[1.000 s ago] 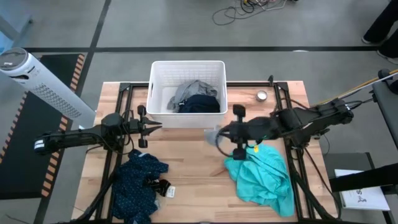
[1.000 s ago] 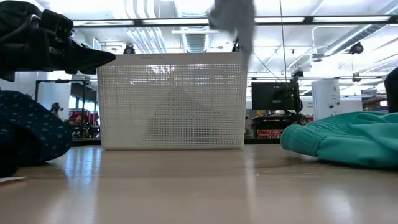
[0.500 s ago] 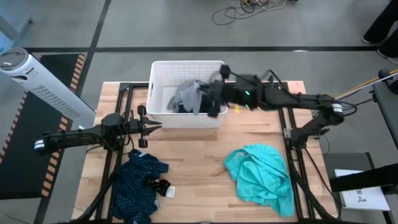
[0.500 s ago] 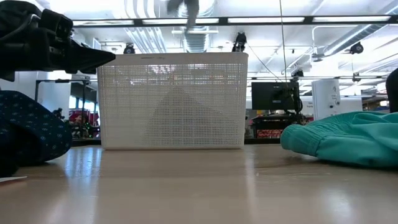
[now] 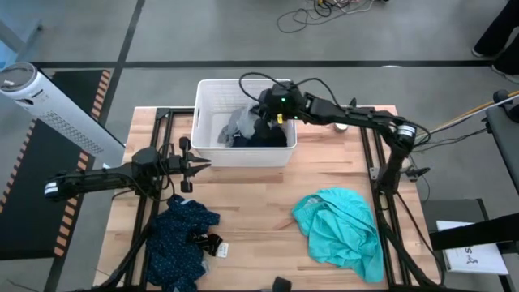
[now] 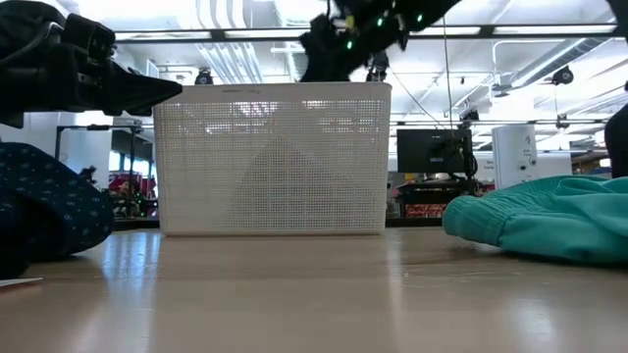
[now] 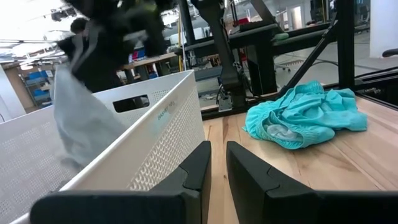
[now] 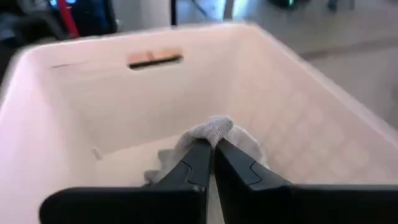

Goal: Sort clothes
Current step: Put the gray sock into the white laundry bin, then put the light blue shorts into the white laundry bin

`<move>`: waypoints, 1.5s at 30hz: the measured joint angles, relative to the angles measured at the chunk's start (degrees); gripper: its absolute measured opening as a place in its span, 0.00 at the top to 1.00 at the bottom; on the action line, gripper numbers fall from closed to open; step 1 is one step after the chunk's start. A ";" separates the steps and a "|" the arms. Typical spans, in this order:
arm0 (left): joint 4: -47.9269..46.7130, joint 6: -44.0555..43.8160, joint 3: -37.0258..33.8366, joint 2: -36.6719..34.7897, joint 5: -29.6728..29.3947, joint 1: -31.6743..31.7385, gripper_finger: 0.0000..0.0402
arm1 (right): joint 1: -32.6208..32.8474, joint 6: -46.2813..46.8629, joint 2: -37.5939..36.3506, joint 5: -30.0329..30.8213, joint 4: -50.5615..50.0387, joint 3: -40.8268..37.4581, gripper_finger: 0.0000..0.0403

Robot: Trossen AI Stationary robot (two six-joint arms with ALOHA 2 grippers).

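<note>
My right gripper (image 5: 259,113) reaches over the white basket (image 5: 203,113) and is shut on a grey garment (image 8: 211,129). That garment hangs into the basket and also shows in the left wrist view (image 7: 81,124). A navy piece (image 5: 272,136) lies in the basket beside it. A dark navy patterned garment (image 5: 182,235) lies on the table at the near left. A teal garment (image 5: 340,227) lies at the near right. My left gripper (image 5: 197,165) is shut and empty, just in front of the basket's near left corner. My right gripper pinches a bunched fold of the grey garment (image 8: 214,127) between its two fingers. The fingers slant down into the basket from the table's right. The cloth hangs slack below them (image 7: 78,134); whether its lower end rests on the basket floor, I cannot tell.
A small silver round thing (image 5: 341,124) sits on the table right of the basket. A white tower fan (image 5: 49,101) stands off the table's left side. Bare wood lies between the navy patterned and teal garments.
My right gripper has carried the grey garment up from the table's middle, toward the far edge and left, over the basket's near wall. It has then gone down, so the cloth now hangs inside the basket. My left arm has kept still.
</note>
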 joint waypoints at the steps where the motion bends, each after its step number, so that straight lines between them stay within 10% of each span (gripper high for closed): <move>1: 0.00 0.00 0.00 0.00 0.00 0.00 0.91 | -0.29 1.21 0.76 0.00 -0.21 0.00 0.98; 9: 0.00 0.68 0.00 0.39 0.00 0.02 0.91 | -0.22 0.17 2.08 -1.78 -6.30 3.35 0.77; 18: 0.04 0.70 0.00 0.48 0.00 0.00 0.91 | 2.65 -1.61 1.68 -4.23 -33.94 24.66 0.49; 30: 0.00 0.42 0.00 1.56 0.00 0.02 0.91 | 17.44 -0.69 -0.10 -2.04 -75.64 32.14 0.97; 45: 0.15 -0.39 0.00 1.84 0.00 0.01 0.91 | 37.37 22.08 -15.74 5.05 -64.51 -3.12 0.98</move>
